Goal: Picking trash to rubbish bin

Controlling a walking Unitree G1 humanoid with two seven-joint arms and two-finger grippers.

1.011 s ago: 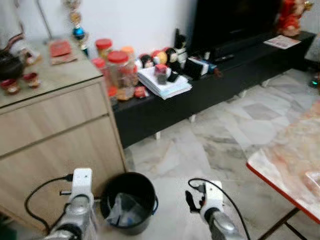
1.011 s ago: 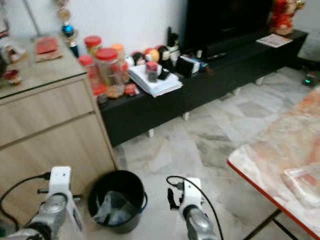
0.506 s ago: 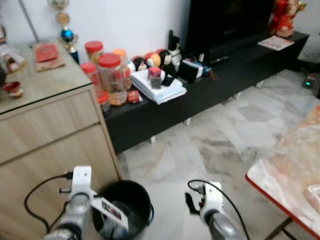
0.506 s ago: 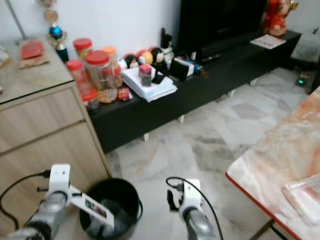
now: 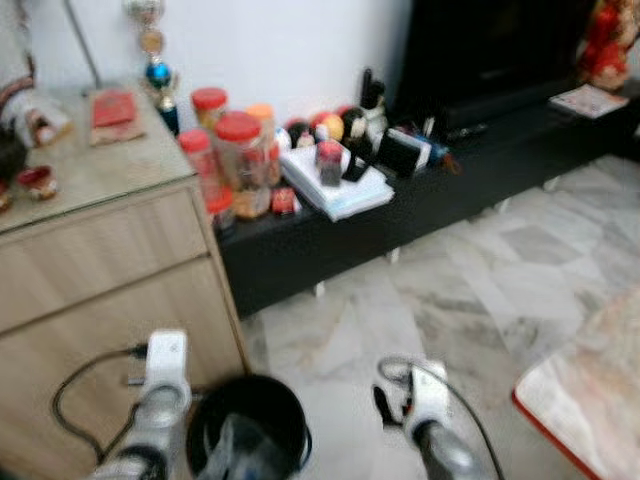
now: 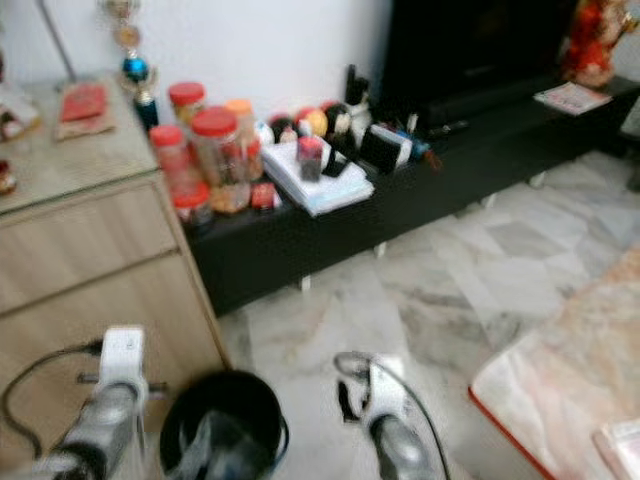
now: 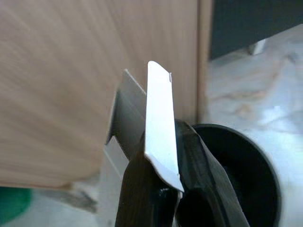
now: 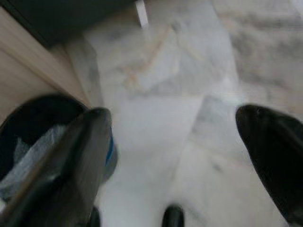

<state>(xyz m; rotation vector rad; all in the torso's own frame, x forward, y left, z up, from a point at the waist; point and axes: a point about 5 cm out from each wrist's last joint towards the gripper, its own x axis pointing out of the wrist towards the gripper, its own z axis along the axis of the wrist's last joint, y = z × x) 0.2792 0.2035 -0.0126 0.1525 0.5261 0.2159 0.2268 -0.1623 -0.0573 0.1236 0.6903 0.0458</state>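
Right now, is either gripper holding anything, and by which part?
Left gripper pinches an open white cardboard box by its lower end, beside the black bin. Right gripper holds nothing.

Pretty clearly someone's living room in a regular home. There's a long low black TV console (image 5: 480, 170) with a big dark screen (image 5: 490, 45) on it, and the shelf end is cluttered with red-lidded snack jars (image 5: 240, 160), a stack of papers (image 5: 340, 190) and little figurines (image 5: 335, 125). Next to it sits a light wood cabinet (image 5: 100, 260) with a small trophy (image 5: 155, 60) behind it and tea things on top. Floor is polished marble tile (image 5: 480, 280), and a red-edged table corner (image 5: 590, 400) pokes in. A small black rubbish bin (image 5: 250, 435) stands by the cabinet.
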